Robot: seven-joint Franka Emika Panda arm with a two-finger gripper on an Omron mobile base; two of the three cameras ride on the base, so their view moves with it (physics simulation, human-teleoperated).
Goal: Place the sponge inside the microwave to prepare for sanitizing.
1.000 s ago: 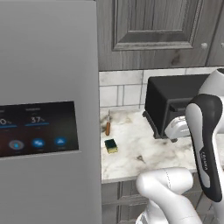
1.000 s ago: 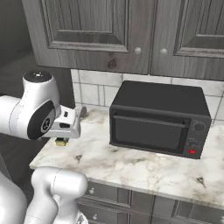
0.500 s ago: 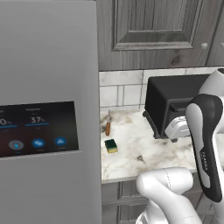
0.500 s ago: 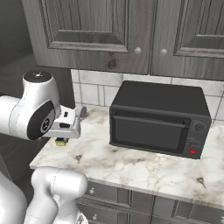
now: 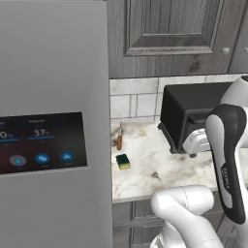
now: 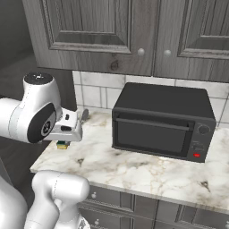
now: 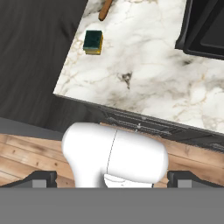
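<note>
The sponge (image 7: 93,41) lies green side up near the bench's (image 7: 144,83) left edge, untouched, with the fingers (image 7: 112,179) spread wide and empty well short of it, above the floor. A careless descent could nudge it off that edge. Just beyond lies a brown-handled utensil (image 5: 119,141), which the fingers might catch instead. Farther right, the black oven (image 6: 163,120) stands shut; its door must open first, or the sponge will meet glass.
</note>
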